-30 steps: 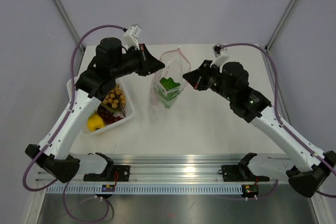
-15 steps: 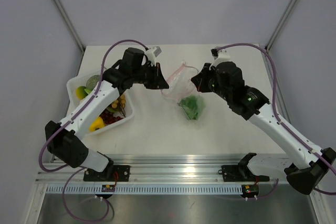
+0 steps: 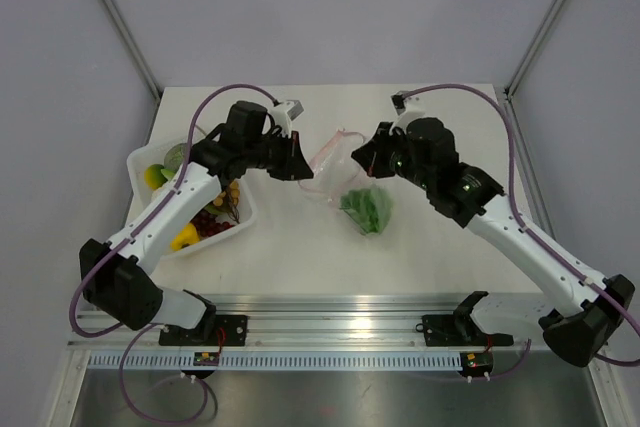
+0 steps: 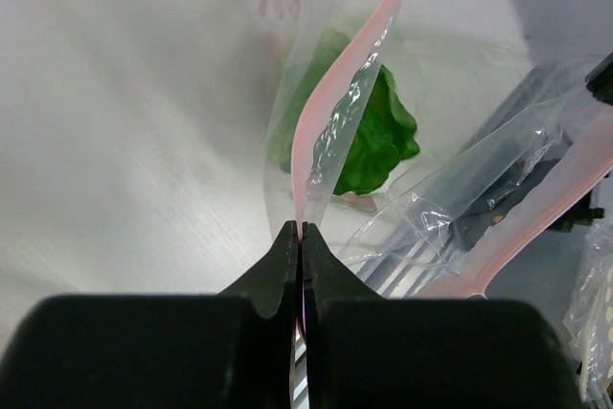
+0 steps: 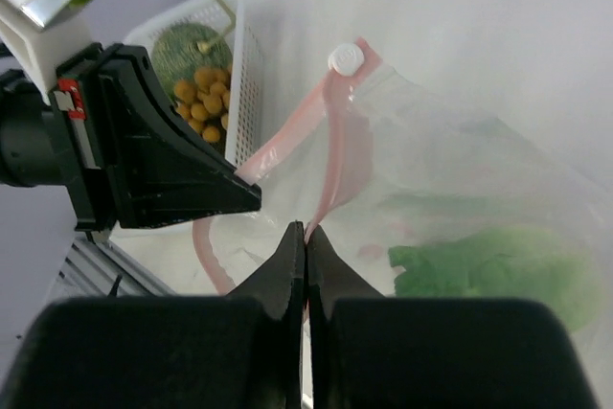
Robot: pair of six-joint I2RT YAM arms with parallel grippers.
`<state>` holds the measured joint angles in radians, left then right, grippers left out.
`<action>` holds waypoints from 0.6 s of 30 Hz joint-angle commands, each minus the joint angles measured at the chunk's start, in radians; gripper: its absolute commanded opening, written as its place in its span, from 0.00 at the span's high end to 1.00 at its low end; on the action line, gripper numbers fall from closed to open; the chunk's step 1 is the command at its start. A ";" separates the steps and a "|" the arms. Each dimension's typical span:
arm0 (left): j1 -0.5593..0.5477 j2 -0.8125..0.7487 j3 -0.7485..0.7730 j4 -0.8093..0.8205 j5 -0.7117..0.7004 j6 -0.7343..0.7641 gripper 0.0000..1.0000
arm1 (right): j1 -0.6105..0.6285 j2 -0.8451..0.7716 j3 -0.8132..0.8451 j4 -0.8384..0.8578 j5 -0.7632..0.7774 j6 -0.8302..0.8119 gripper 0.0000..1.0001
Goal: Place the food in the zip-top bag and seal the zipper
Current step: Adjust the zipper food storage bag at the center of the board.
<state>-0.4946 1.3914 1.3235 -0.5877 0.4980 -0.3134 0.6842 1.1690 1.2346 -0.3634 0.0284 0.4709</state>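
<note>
Nearest the arms' bases, the white tray [image 3: 250, 211] on the left of the surface [image 3: 300, 257] holds a yellow piece [image 3: 183, 236], dark red grapes [image 3: 205, 219], a bunch of tan-brown balls [image 3: 222, 190] and, at its far end, a green round vegetable [image 3: 176, 155]. To its right the clear zip-top bag [image 3: 335, 162] sags toward the surface with only the green lettuce [image 3: 367, 209] in its closed end; I cannot tell whether that end touches down. Further back, the left pincer [image 4: 300, 229] is pressed together on the pink-red zipper [image 4: 335, 93] and the right pincer [image 5: 306, 229] is pinched on the same strip from the other side, so the mouth hangs between them. Loading looks done: the lettuce is in the bag. The next move likely calls for the left pincer to let go briefly and grip the zipper again to seal it while the other holds on.
</note>
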 commanded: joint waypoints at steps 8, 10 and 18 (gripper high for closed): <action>0.093 -0.022 0.014 -0.055 -0.064 0.082 0.71 | 0.003 0.139 -0.007 0.110 -0.208 0.063 1.00; 0.100 -0.017 0.043 -0.066 -0.076 0.080 0.18 | 0.014 0.153 -0.012 0.142 -0.220 0.092 1.00; 0.145 -0.069 0.230 -0.210 -0.331 0.048 0.15 | 0.038 0.192 -0.027 0.184 -0.259 0.127 1.00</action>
<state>-0.3908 1.3865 1.4593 -0.7509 0.3298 -0.2508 0.7139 1.3590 1.1900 -0.2451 -0.1955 0.5781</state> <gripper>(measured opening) 0.865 0.011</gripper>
